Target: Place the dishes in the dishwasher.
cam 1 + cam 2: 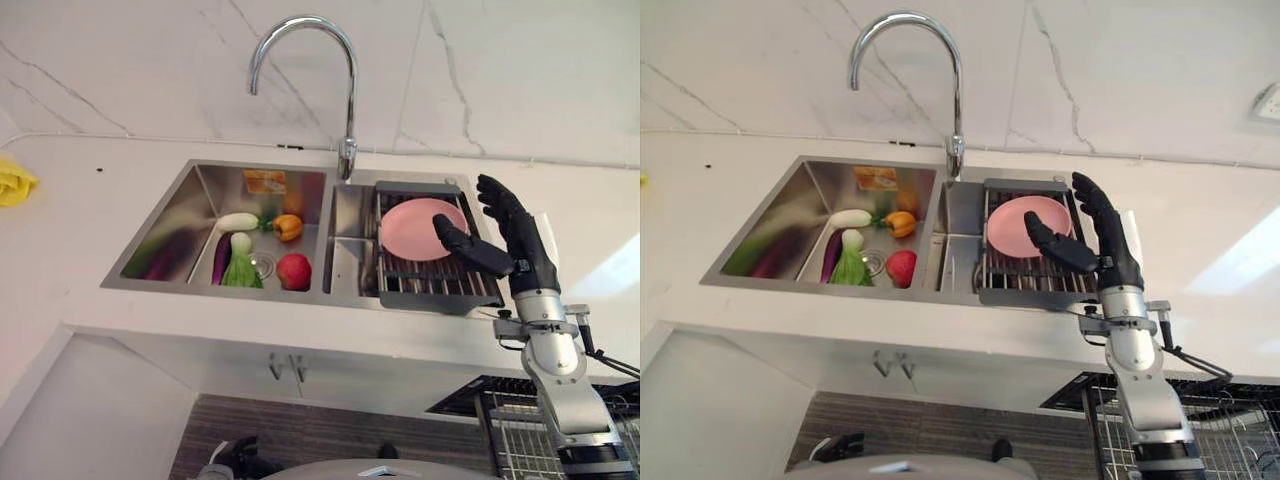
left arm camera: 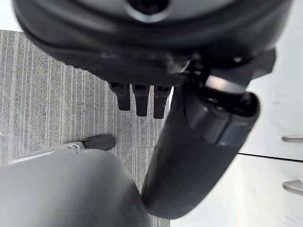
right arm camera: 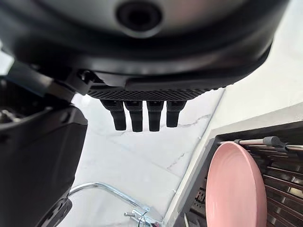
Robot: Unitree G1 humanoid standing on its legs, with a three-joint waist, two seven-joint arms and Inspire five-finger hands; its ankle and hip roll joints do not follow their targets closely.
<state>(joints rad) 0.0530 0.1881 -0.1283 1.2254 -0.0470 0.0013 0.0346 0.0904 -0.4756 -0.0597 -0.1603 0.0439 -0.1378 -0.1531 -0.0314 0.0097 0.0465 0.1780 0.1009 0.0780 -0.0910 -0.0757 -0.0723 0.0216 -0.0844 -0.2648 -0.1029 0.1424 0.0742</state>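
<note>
White counter (image 1: 90, 250) under a marble wall, with a double steel sink (image 1: 200, 190) and a faucet (image 1: 345, 90). The pink plate (image 1: 415, 228) lies on the drain rack (image 1: 430, 280) in the right basin; the right hand (image 1: 515, 240), fingers straight and released, hovers just beside the plate's right edge. Vegetables (image 1: 255, 250) lie in the left basin. The left hand (image 2: 189, 156) hangs relaxed over the floor (image 2: 47, 104)

A kitchen: steel double sink (image 1: 205, 195) at frame centre, curved tap (image 1: 345, 90) above, marble wall (image 1: 520, 70) along the top, cupboard doors (image 1: 280, 372) below.
</note>
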